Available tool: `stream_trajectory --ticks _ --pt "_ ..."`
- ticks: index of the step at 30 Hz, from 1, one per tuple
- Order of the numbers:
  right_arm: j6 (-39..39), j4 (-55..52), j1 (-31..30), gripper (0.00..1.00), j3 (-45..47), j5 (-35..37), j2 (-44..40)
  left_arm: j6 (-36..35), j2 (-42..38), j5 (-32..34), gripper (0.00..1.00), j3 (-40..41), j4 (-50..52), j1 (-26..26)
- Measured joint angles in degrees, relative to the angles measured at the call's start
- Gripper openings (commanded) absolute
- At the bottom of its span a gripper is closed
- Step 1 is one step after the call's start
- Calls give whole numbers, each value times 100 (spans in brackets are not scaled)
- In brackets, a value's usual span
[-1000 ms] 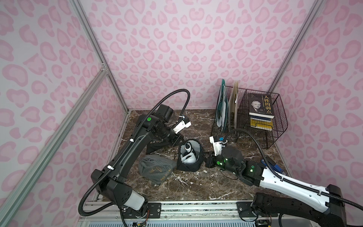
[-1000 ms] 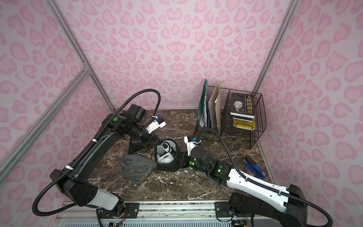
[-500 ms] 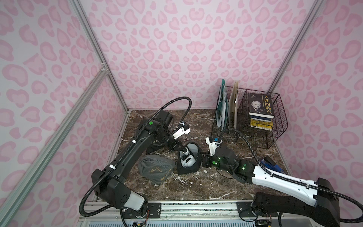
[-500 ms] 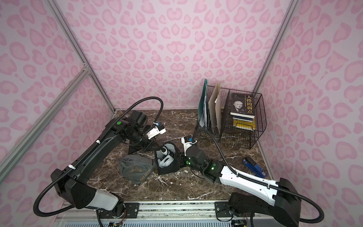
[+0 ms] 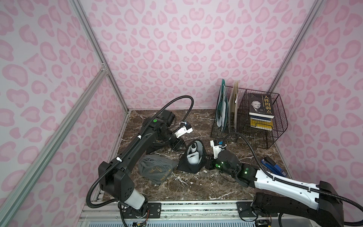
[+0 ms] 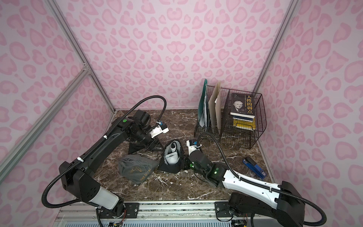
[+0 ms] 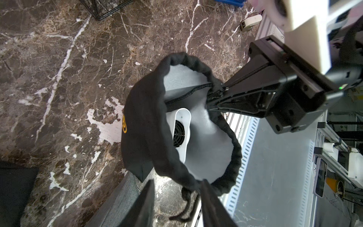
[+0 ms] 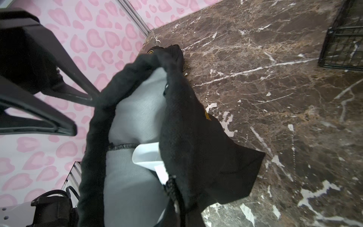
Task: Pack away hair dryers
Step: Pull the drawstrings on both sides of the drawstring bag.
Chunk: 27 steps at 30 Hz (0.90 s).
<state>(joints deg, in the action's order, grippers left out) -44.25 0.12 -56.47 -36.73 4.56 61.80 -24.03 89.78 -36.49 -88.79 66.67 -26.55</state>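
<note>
Both top views showed a grey drawstring fabric pouch point(image 5: 155, 169) lying toward the near left edge of the brown marble worktop point(image 5: 196, 186). Beyond it, mid-worktop, the white plastic hair dryer point(image 5: 193, 155) stood inside a black fabric pouch point(image 5: 188, 167) lined in grey. The right gripper point(image 5: 206, 159) pinched the pouch's rim while the left gripper point(image 7: 177, 181) hung at the opposite rim, jaws apart. A black wire rack point(image 5: 279, 118) filled the far right corner.

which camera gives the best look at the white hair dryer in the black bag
The left wrist view: it looks straight into the open black bag and shows the white hair dryer with its round grille. Both top views show its white body from above; the right wrist view shows only a sliver.
</note>
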Motion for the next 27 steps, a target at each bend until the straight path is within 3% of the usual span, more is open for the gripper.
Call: stream_trajectory --ticks 9,17,23,27 --pt "15 125 20 0 114 11 -17 -396 -173 -164 68 -55 149 107" --pt "35 129 33 0 149 33 -20 -927 138 -385 70 184 468 149" --pt "37 81 50 0 151 33 -87 -1189 146 -577 69 415 588 157" --pt "46 79 50 0 181 39 -133 -1368 173 -739 62 470 769 157"
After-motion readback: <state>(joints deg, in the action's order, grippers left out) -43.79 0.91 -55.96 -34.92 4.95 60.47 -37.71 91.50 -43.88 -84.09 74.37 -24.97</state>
